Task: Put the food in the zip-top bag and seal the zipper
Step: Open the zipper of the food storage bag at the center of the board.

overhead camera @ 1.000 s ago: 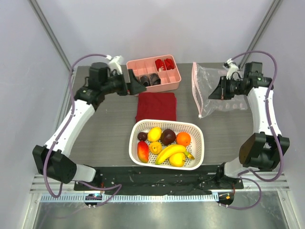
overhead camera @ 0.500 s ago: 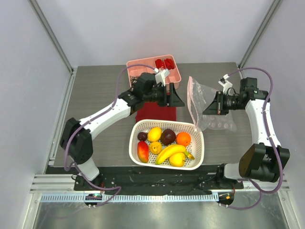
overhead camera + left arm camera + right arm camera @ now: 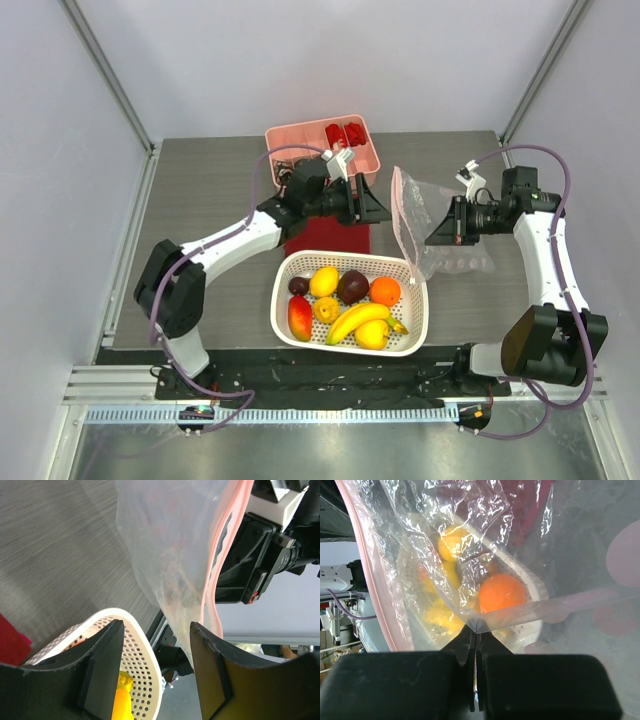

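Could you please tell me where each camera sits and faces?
Top external: above and behind, looking down on the table; both arms show.
Left wrist: on the left arm, facing the zip-top bag and basket between its fingers.
Right wrist: on the right arm, looking through the bag at the orange; right end effector pinches the bag.
Shared: all see the bag.

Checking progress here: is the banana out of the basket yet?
No, the banana lies inside the white perforated basket in the top view.
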{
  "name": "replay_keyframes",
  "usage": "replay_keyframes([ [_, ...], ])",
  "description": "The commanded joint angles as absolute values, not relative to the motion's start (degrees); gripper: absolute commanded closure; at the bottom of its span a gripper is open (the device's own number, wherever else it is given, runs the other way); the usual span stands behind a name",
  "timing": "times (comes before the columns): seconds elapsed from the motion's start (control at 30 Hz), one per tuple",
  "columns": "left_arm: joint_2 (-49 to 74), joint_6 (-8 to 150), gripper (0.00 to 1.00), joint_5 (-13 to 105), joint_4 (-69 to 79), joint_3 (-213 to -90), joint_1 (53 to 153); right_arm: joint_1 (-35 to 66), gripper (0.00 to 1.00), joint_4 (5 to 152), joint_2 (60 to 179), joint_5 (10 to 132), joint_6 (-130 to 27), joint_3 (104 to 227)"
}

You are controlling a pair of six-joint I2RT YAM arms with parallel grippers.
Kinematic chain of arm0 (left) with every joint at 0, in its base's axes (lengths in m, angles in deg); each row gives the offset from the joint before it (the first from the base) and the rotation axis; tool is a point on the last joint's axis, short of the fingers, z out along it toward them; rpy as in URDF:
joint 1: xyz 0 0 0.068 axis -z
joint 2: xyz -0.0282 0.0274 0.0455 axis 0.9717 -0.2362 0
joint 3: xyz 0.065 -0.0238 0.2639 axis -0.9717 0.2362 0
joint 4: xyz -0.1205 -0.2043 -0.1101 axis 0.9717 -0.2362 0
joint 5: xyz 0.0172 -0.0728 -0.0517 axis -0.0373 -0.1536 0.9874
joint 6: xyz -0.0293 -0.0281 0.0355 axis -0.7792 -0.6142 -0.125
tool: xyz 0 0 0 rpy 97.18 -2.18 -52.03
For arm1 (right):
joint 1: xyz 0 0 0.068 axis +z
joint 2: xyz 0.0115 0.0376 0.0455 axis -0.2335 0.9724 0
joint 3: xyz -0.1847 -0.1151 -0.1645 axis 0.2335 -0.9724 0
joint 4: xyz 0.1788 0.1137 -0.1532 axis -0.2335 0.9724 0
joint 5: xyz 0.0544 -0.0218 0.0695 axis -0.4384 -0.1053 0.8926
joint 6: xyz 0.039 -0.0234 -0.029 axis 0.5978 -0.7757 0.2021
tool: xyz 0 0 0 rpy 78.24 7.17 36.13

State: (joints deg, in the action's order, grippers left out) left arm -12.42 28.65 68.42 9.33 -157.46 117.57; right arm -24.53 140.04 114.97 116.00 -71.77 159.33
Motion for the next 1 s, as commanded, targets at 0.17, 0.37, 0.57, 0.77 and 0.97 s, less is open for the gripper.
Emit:
replay_keyframes([
  [0.17,-6.3,26.6,0.41,69.6,14.1,-153.9,117.6,-24.3,0.99,140.2,113.9,116.9,-73.1,160.1],
  [0.37,-7.5,26.0,0.41,70.3,16.7,-154.1,118.7,-24.3,0.99,140.1,114.0,117.8,-73.0,160.2],
  [0.57,-10.2,27.6,0.49,67.8,13.0,-156.8,120.8,-23.7,0.99,140.2,114.0,119.3,-72.8,160.2],
  [0.77,-10.9,27.6,0.90,67.8,12.7,-157.8,120.9,-21.1,0.96,139.2,112.7,117.8,-72.4,159.4],
  [0.97,-10.0,28.0,1.00,66.6,10.2,-157.1,120.9,-20.3,0.34,133.0,110.9,108.0,-67.8,163.4],
])
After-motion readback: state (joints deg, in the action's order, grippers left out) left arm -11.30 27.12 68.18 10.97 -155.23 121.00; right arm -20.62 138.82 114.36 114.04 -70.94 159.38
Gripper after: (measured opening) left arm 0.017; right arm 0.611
